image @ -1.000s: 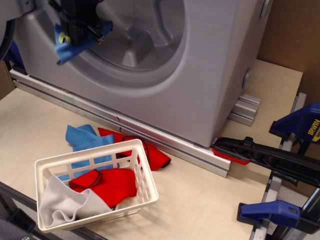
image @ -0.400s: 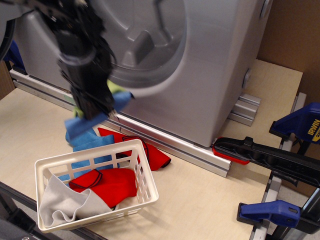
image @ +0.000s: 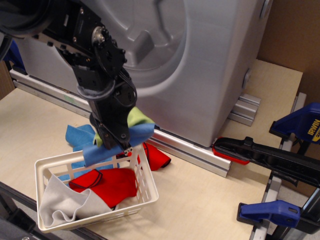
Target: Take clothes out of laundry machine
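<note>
The fingers point(image: 121, 146) were clamped on the two cloths, tips mostly buried in fabric. The blue cloth point(image: 116, 145) stuck out in a band to both sides of the grip, its left end hanging just over the far rim of the white basket point(image: 143, 170). The yellow-green cloth point(image: 136, 118) bunched up behind it, against the black wrist of the arm point(image: 102, 75). The arm came down from the upper left, crossing in front of the washer point(image: 220, 65).

The washer stood behind, grey, its round drum hollow open, one raised rib point(image: 141, 42) visible inside. Both cloths were outside the drum, in the air above the basket's back edge.

The basket sat on the tabletop point(image: 200, 200), holding a red cloth point(image: 112, 185) and a grey-white cloth point(image: 62, 202). A paler blue cloth point(image: 80, 136) lay behind it on the tabletop, and another red cloth point(image: 156, 157) lay just beside the basket, near the aluminium rail point(image: 190, 150) under the washer. Clamps point(image: 295, 125) with blue and black handles stood well apart at the right.
</note>
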`<action>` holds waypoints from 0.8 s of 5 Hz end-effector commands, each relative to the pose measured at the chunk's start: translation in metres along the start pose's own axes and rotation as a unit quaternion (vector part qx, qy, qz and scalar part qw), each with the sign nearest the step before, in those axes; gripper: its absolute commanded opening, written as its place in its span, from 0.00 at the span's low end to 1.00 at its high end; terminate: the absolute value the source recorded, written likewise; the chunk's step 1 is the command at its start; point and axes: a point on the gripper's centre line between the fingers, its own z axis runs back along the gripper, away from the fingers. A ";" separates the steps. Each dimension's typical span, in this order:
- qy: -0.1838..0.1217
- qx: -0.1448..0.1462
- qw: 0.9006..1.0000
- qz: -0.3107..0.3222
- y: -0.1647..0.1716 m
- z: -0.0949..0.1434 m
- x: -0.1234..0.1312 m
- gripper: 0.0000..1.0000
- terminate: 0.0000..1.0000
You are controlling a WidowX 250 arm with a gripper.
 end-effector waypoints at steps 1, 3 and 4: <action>-0.015 -0.046 0.996 0.079 -0.002 0.001 -0.028 0.00 0.00; 0.015 -0.052 0.993 0.107 -0.001 0.008 -0.042 1.00 0.00; 0.023 -0.050 0.993 0.105 0.002 0.012 -0.044 1.00 0.00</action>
